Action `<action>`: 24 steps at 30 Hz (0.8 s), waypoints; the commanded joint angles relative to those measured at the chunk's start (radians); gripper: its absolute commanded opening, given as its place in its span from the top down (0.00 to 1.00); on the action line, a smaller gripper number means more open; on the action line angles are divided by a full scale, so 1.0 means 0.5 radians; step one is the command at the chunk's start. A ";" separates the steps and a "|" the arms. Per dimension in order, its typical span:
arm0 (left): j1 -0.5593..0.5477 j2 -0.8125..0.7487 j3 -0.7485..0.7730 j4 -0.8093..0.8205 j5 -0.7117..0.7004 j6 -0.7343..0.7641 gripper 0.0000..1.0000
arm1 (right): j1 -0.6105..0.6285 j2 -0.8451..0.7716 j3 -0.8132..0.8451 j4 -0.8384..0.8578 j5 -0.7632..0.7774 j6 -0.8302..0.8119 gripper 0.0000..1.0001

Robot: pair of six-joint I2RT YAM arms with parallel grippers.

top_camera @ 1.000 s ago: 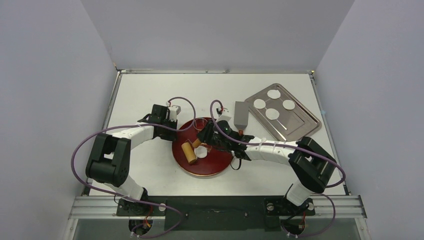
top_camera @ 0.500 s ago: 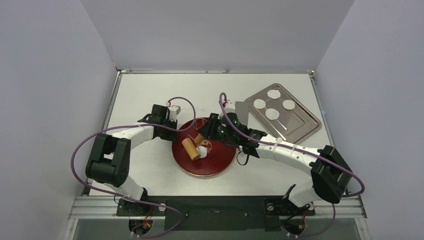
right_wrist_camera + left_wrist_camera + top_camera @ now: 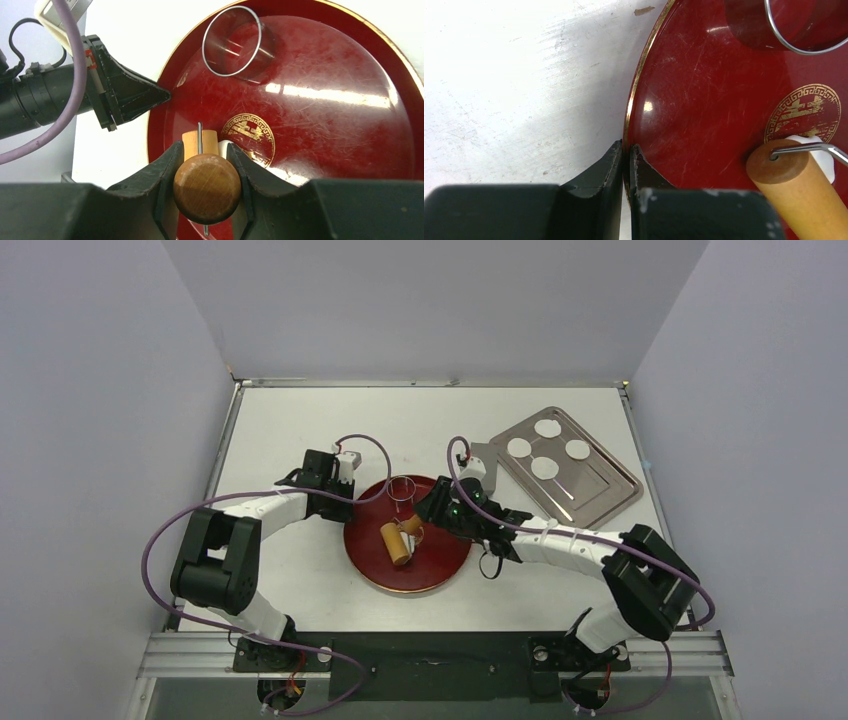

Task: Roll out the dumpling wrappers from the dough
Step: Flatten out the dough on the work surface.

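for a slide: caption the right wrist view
Right gripper holds the rolling pin over the dough while the left gripper pinches the red plate by its rim.

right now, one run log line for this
left gripper: shut on plate rim | right gripper: shut on roller | roller: at dough | tray: four wrappers
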 commanded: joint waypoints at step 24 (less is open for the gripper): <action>0.013 -0.105 -0.028 0.062 -0.069 0.064 1.00 | 0.193 0.304 -0.036 -0.194 0.431 -0.104 1.00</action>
